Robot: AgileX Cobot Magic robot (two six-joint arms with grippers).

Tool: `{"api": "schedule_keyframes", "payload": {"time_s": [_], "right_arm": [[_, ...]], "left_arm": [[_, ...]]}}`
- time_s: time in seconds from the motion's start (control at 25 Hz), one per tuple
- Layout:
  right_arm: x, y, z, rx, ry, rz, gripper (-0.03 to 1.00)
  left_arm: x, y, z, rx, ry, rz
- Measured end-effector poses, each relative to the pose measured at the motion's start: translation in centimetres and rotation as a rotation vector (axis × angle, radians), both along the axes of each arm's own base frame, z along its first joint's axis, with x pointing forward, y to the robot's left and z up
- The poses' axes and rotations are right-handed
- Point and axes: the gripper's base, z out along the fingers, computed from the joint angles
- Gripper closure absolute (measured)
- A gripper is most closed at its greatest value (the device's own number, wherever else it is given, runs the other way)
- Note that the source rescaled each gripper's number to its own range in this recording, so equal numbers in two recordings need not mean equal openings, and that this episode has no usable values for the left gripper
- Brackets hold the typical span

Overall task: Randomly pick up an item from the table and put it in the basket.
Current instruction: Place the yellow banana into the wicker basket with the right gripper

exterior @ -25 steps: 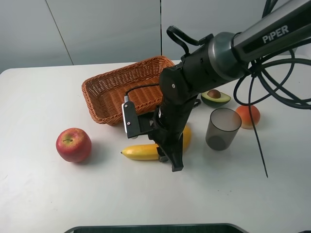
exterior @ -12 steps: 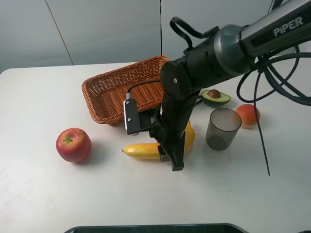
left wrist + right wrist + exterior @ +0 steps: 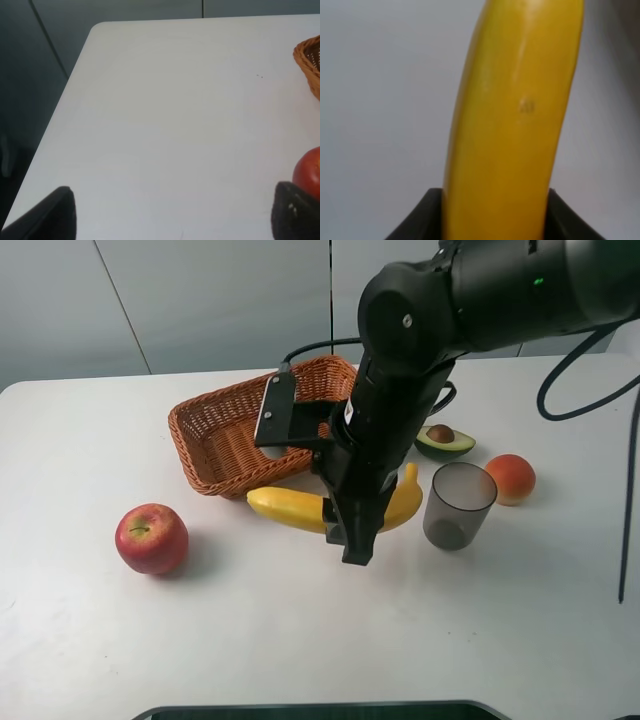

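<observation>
My right gripper is shut on the middle of the long yellow banana and holds it level, lifted off the white table, just in front of the wicker basket. In the right wrist view the banana fills the frame between the dark fingers. My left gripper is open and empty over the table's left part; a basket corner and the red apple show at that view's edge. The left arm does not show in the exterior view.
A red apple lies left of the banana. A grey translucent cup stands close to the banana's right end. A halved avocado and a round orange-red fruit lie behind and right of the cup.
My right gripper has lifted the banana off the table and carried it straight up. The arm has risen. The other things have not moved.
</observation>
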Motion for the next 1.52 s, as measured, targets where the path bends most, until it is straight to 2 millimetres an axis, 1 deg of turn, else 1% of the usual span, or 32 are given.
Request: {"api": "schedule_keyframes", "payload": {"time_s": [0.16, 0.32, 0.56, 0.68, 0.76, 0.92, 1.08, 1.2, 1.32, 1.52], "right_arm": [[-0.4, -0.4, 2.5, 0.058, -0.026, -0.088, 0.96], [-0.4, -1.1, 4.3, 0.104, -0.050, -0.140, 0.96], [1.0, -2.5, 4.7, 0.115, -0.051, -0.233, 0.96], [1.5, -2.9, 4.9, 0.117, -0.058, -0.253, 0.96], [2.1, -3.0, 5.5, 0.133, -0.075, -0.265, 0.96], [3.8, -2.1, 6.7, 0.182, -0.124, -0.279, 0.96], [6.0, -0.5, 7.6, 0.232, -0.194, -0.276, 0.96], [7.9, 0.9, 7.8, 0.274, -0.245, -0.280, 0.96], [9.7, 1.9, 7.3, 0.291, -0.329, -0.250, 0.96], [11.5, 3.1, 5.6, 0.248, -0.425, -0.086, 0.96]], "left_arm": [[0.0, 0.0, 0.0, 0.000, 0.000, 0.000], [0.0, 0.0, 0.0, 0.002, 0.000, -0.001], [0.0, 0.0, 0.0, 0.003, 0.001, -0.002], [0.0, 0.0, 0.0, 0.003, 0.001, -0.002], [0.0, 0.0, 0.0, 0.003, 0.001, -0.002], [0.0, 0.0, 0.0, 0.003, 0.001, -0.002], [0.0, 0.0, 0.0, 0.003, 0.001, -0.002], [0.0, 0.0, 0.0, 0.003, 0.001, -0.002], [0.0, 0.0, 0.0, 0.003, 0.001, -0.002], [0.0, 0.0, 0.0, 0.003, 0.001, -0.002]]}}
